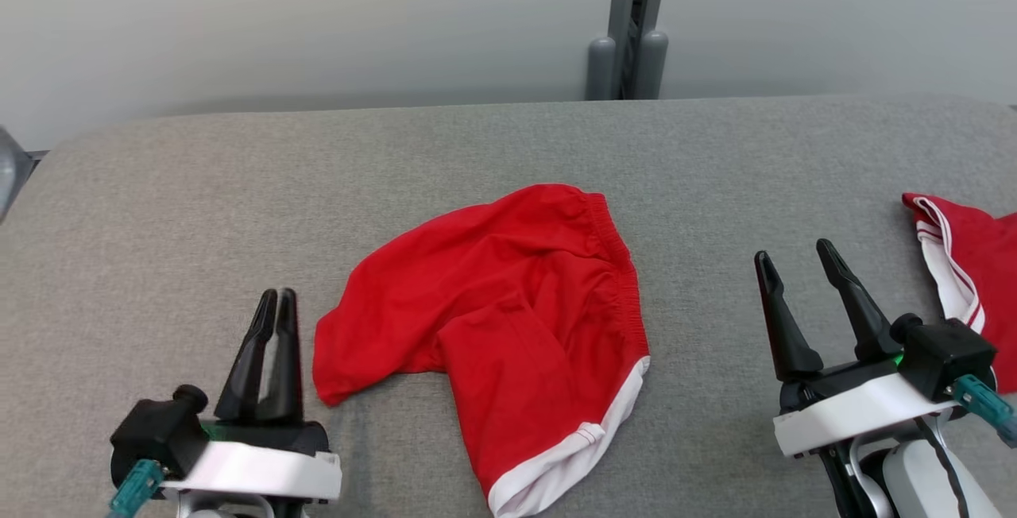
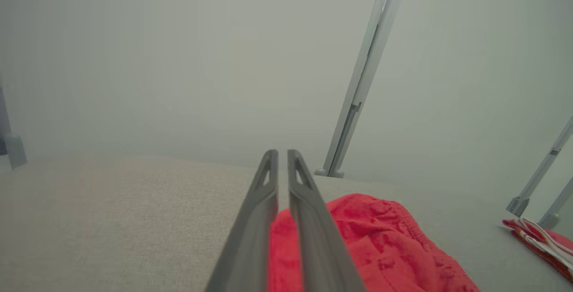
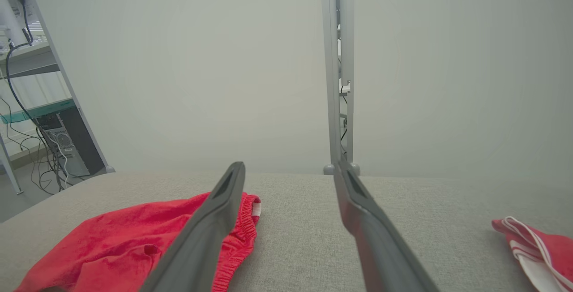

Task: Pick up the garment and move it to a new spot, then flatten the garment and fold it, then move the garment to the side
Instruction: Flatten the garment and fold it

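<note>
Left pincer (image 1: 278,294) nearly closed, right pincer (image 1: 794,250) wide open, both empty; red shorts (image 1: 508,303) between. Right wrist view: cabled shelving (image 3: 33,59).

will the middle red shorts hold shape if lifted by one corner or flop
Likely floppy: the red shorts lie crumpled in soft folds, so they should drape. Probably light, being thin cloth. Pushed, they would likely bunch on the grey fabric surface rather than slide.
</note>
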Robot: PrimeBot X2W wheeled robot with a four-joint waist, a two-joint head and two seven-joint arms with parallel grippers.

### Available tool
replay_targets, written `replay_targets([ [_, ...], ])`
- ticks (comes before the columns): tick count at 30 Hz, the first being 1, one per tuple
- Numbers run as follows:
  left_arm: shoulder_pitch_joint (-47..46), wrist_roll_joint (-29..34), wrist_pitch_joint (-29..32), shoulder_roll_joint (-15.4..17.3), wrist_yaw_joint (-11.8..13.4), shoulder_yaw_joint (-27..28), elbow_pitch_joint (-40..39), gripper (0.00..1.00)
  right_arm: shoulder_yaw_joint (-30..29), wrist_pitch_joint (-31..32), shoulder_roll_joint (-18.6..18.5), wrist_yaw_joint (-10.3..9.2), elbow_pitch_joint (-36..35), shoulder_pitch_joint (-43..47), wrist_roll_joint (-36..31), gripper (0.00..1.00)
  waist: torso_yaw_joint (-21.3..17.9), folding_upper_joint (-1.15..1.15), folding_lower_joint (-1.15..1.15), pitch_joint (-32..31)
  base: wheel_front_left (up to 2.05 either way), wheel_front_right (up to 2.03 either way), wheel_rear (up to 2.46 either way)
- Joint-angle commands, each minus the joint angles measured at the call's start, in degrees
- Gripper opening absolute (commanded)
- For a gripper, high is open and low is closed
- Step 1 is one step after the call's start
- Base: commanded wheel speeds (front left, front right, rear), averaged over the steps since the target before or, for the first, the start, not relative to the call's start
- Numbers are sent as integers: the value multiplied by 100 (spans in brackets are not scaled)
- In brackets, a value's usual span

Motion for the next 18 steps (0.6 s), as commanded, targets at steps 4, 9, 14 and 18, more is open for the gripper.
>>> replay_targets([
  [4,49,56,-1,19,86,-68,146,100,10,28,7,0,24,75,-64,100,114,0,0,-64,0,0,0],
  [9,-26,-56,-2,15,148,-122,224,100,32,72,2,0,22,97,-71,100,150,0,0,-75,0,0,0],
  [14,-49,-54,-2,15,158,-151,269,100,50,93,-11,0,3,109,-81,100,146,0,0,-60,0,0,0],
  [18,-101,-99,-2,15,138,-178,392,100,61,126,-19,0,-41,66,-82,100,104,0,0,19,0,0,0],
])
